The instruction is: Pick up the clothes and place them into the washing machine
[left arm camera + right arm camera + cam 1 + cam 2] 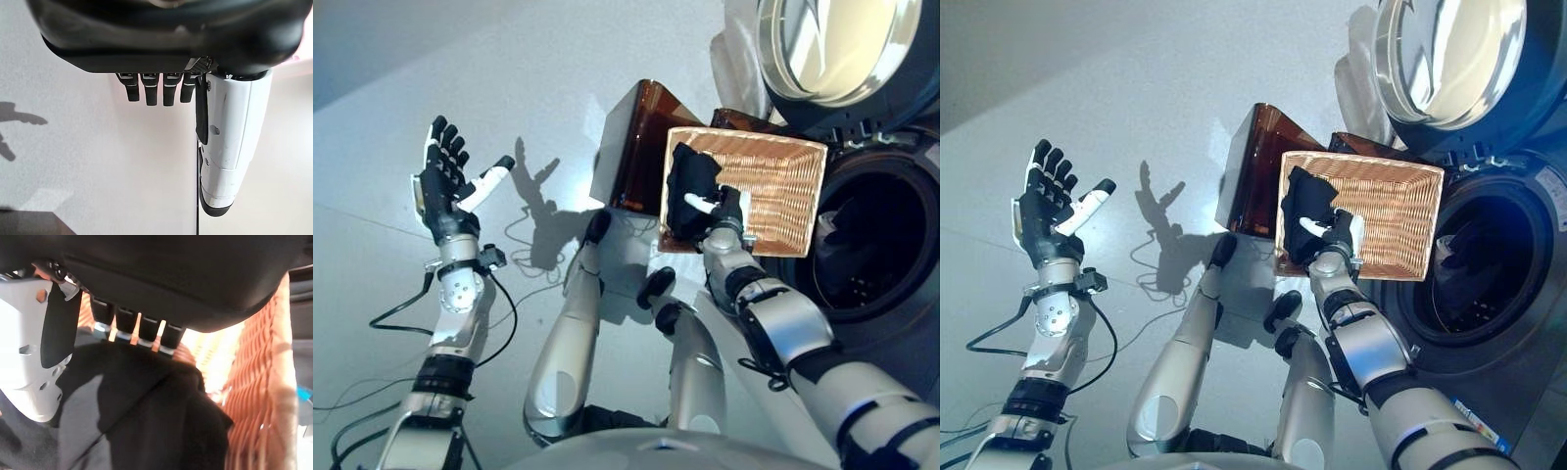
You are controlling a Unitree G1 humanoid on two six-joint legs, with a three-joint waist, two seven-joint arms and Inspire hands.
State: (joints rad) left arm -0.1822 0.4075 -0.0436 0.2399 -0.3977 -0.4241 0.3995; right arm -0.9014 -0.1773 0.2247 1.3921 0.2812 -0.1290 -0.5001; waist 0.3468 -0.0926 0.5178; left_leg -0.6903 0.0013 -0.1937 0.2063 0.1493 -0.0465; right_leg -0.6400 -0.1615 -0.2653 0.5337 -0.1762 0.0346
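Note:
A black garment (691, 178) stands bunched at the left end of a wicker basket (783, 181), which sits in front of the washing machine's open drum (886, 279). My right hand (722, 213) is in the basket against the garment, its white-covered thumb (29, 357) lying on one side of the cloth (146, 406) and its fingers curling in behind it. My left hand (442, 191) is raised far to the left over bare floor, fingers straight and spread, holding nothing. Some dark clothing (847, 220) lies inside the drum.
The washer's round door (842, 44) hangs open above the drum. A brown translucent bin (631, 147) stands just left of the basket. A pale crumpled sheet (739, 59) lies behind them. Grey floor stretches away to the left.

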